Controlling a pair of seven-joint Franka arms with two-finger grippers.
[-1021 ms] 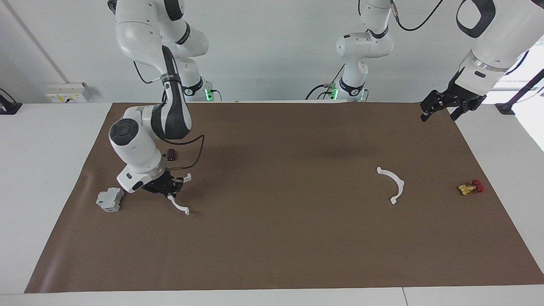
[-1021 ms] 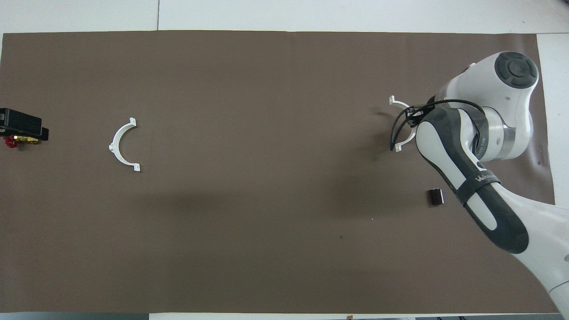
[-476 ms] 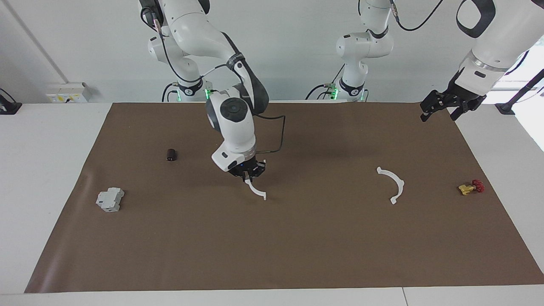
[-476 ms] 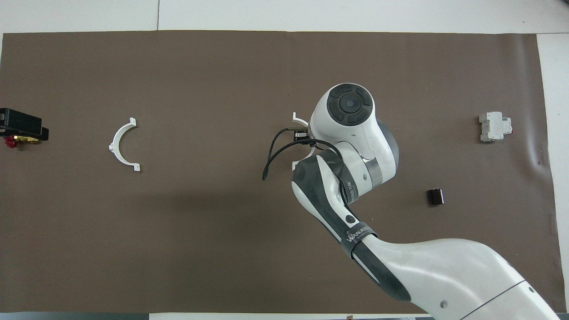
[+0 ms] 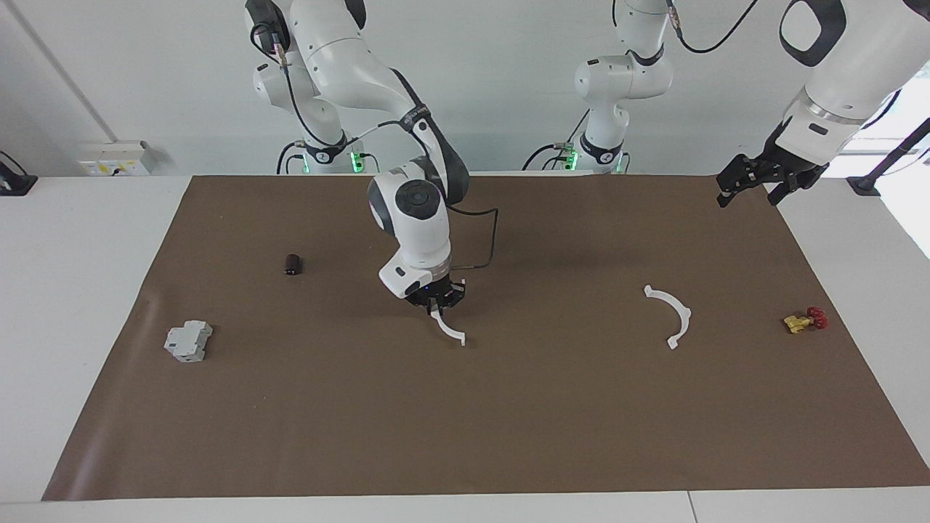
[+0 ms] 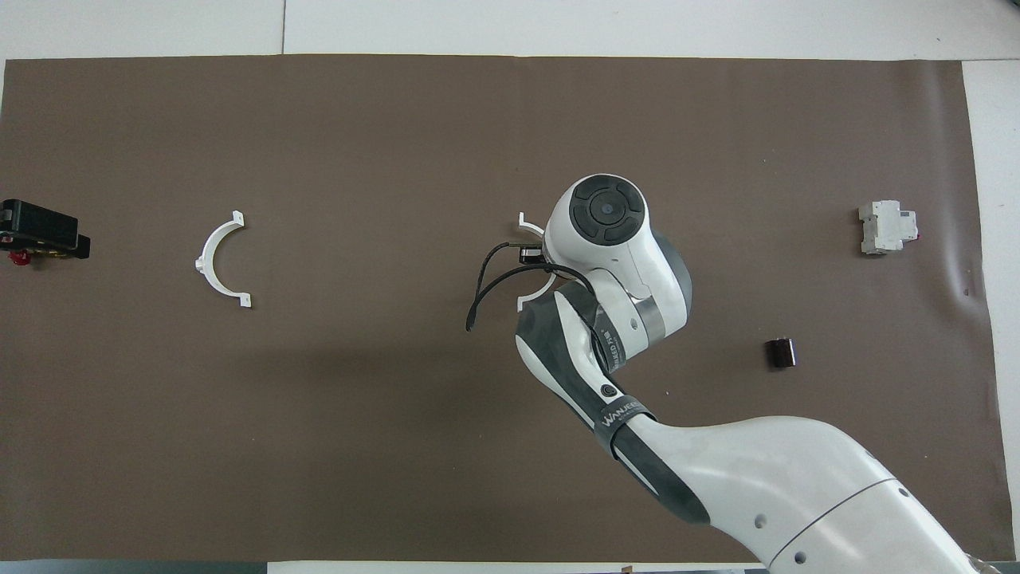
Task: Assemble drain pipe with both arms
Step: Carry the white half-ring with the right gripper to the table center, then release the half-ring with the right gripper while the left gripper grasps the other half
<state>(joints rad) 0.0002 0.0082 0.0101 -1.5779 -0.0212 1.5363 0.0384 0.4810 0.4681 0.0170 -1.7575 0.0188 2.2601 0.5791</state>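
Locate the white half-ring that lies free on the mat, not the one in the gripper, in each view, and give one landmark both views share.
Facing view: the free half-ring lies on the brown mat toward the left arm's end, right of that picture's middle.
Overhead view: the same free half-ring lies left of that picture's middle.
Shared landmark: the yellow valve with the red knob, beside it toward the mat's edge; in the overhead view it peeks from under the left gripper.

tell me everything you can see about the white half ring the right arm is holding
The held half-ring is a thin white arc, plastic by its look, with a small flared tab at each end. The right gripper grips it at its middle, jaws shut on it, over the middle of the brown mat. It hangs slanting downward, its lower tab at or just above the mat. Its upper end is mostly hidden by the gripper.
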